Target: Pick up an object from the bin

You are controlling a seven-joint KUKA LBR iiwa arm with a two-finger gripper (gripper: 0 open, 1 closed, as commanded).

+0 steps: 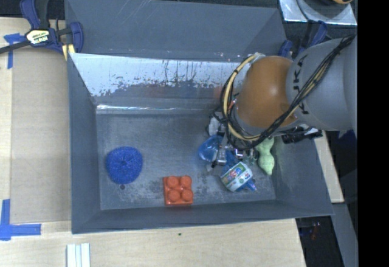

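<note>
The arm (322,86) comes into the grey bin (182,86) from the right side. Its wrist carries a rounded orange cover (264,92), and dark and yellow cables (230,92) run around this cover. Below the cover, the tool (223,153) is down low over the right part of the bin floor. The wrist hides much of it, so I cannot tell if the tool is spread or pressed together, and I do not see any thing pinched in it.

Three things lie close around the tool. A blue see-through thing (208,150) is just beside it on the left. A small round container (237,176), white with blue and green marks, lies on its side just below the tool, near the front wall. A pale green thing (265,160) lies at the right of it, partly under the arm.

Two more things are well apart from the tool. An orange block (178,190) with round studs on top lies at the front wall, near the middle. A blue round thing (124,164) with a rough surface lies in the left part of the floor.
</note>
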